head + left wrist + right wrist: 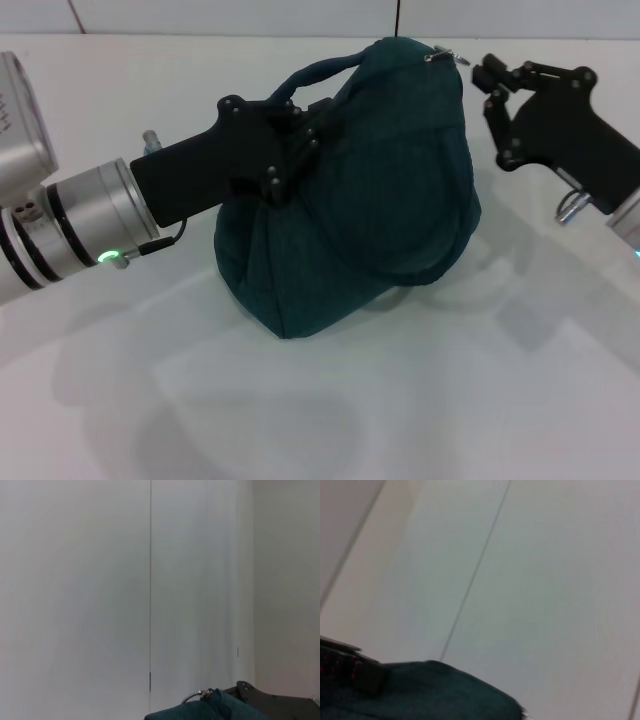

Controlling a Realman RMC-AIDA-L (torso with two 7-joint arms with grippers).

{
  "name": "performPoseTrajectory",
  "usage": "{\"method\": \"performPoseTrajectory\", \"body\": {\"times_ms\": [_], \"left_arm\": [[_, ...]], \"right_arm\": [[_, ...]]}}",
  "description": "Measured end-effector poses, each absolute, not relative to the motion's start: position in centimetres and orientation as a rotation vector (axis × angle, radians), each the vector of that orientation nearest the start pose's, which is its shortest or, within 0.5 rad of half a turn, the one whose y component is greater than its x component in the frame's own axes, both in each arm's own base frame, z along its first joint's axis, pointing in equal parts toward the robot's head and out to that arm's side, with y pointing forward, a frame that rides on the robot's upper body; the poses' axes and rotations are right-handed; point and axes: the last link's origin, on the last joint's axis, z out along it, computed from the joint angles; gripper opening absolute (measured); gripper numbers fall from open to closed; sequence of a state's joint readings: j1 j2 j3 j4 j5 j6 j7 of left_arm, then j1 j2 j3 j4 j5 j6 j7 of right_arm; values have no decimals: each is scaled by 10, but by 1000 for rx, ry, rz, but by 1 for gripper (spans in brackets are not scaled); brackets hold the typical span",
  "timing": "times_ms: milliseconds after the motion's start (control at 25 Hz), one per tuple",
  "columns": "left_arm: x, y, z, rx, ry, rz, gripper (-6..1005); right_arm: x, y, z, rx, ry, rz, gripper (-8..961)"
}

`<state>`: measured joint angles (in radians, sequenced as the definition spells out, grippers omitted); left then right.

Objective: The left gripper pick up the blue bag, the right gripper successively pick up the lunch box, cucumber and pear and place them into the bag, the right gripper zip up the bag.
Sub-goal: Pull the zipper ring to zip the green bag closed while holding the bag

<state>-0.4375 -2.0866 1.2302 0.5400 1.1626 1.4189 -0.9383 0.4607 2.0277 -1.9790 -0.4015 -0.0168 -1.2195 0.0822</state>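
Head view: blue bag (370, 190) mid-frame on the bench (400, 400), zip nearly shut.
I see my left end effector (285, 150) clamped on its handle; the right end effector (495, 95), at upper right, is nearly closed, empty, beside the zip pull (447, 57) (a loose handle could tip the bag).

Bright even light; soft shadows; wrist views blurred.

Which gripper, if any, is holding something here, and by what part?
The left gripper holds the blue bag at its upper edge, beside the handle. The right gripper sits near the zip pull, holding nothing.
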Motion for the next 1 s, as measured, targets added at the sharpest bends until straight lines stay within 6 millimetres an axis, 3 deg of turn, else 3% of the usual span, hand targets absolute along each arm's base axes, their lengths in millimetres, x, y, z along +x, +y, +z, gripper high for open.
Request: {"method": "performPoseTrajectory", "body": {"times_ms": [440,640,880,1000], "left_arm": [[-218,327,-29,-2462,-233,-1109,75],[-218,327,-29,-2462,-235,-1108,75],[-219,326,-30,-2462,-240,-1106,75],[-219,327,-30,-2460,-241,-1102,75]], "right_arm": [[235,344,-35,-2013,-101,819,46],[232,340,-38,-2028,-117,835,101],[228,333,-34,-1982,-209,848,280],[226,329,-33,-1966,-256,854,321]]}}
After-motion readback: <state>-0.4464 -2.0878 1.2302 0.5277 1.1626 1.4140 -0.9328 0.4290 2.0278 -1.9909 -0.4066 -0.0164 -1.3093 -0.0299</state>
